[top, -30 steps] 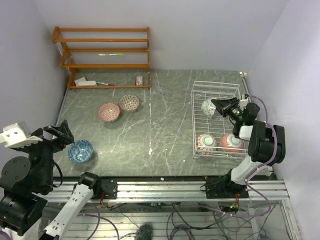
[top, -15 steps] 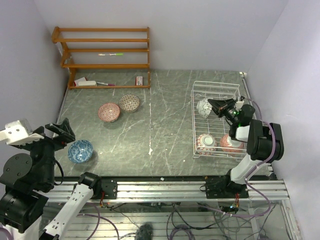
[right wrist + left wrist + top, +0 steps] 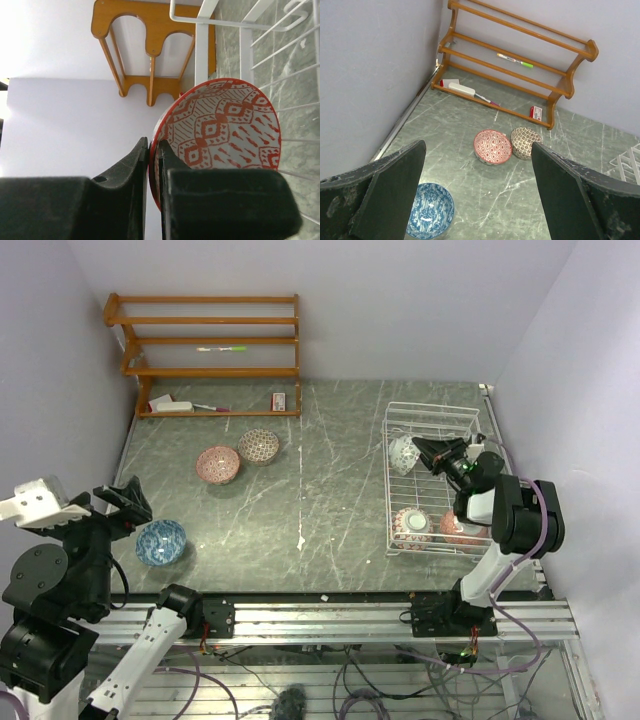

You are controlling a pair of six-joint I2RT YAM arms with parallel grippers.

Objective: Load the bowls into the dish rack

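My right gripper is shut on the rim of a red-patterned bowl, holding it on edge inside the white wire dish rack near its far end; the bowl's pale outside shows from above. Two more bowls sit upside down in the rack's near end. My left gripper is open and empty, hovering over a blue bowl. A pink-red bowl and a brown-patterned bowl sit on the table.
An orange-brown wooden shelf unit stands against the back wall, holding a pen and small items on its bottom shelf. Walls close in on the left and right. The dark marbled tabletop lies between the bowls and the rack.
My right gripper has carried the red-patterned bowl a little farther left within the rack. The left arm has barely shifted.
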